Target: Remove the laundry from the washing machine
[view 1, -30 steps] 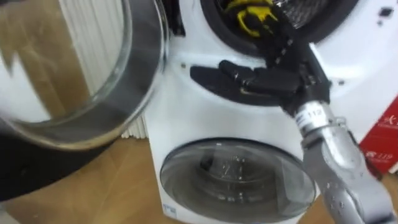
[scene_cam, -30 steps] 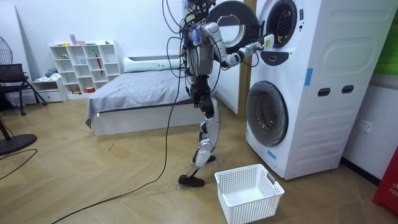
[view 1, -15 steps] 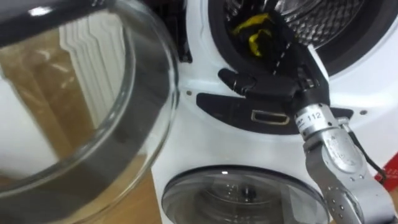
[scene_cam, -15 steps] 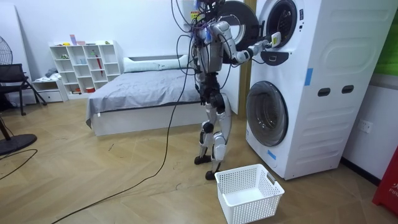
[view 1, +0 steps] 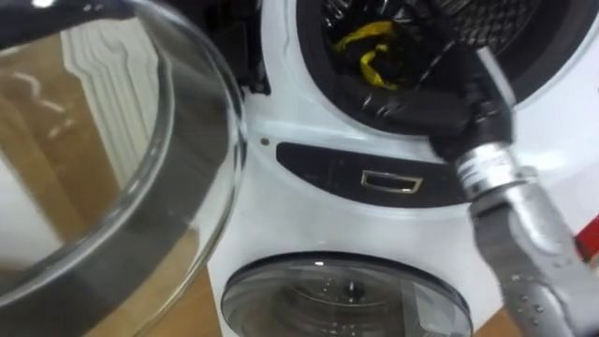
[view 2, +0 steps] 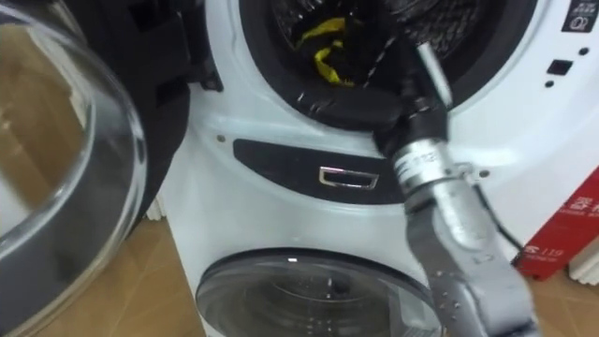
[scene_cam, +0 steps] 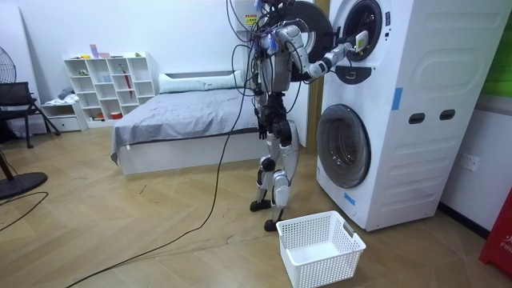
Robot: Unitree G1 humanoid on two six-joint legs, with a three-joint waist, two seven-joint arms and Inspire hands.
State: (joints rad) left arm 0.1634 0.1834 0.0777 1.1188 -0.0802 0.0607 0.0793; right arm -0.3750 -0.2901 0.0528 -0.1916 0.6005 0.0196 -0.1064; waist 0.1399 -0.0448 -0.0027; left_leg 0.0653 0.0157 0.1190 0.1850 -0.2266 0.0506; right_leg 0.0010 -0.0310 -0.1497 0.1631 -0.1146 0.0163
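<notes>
So far: door (view 1: 112, 187) of the washing machine (view 1: 281, 187) stands open; nothing seems to be out yet.
Clothes: yellow-and-black clothes (view 1: 370, 51) lie in the upper drum.
Reach: right hand (view 1: 468, 126) is at the drum mouth, near the clothes; fingers open, no grip yet.
Left: grasp, pull out, likely into the white basket (scene_cam: 320, 248).
Writing: print on red box (view 2: 562, 239), unreadable.

White walls (scene_cam: 160, 32), wooden floor (scene_cam: 120, 232), grey-covered bed (scene_cam: 176, 120), white cube shelf (scene_cam: 108, 80), black chair (scene_cam: 16, 104)
</notes>
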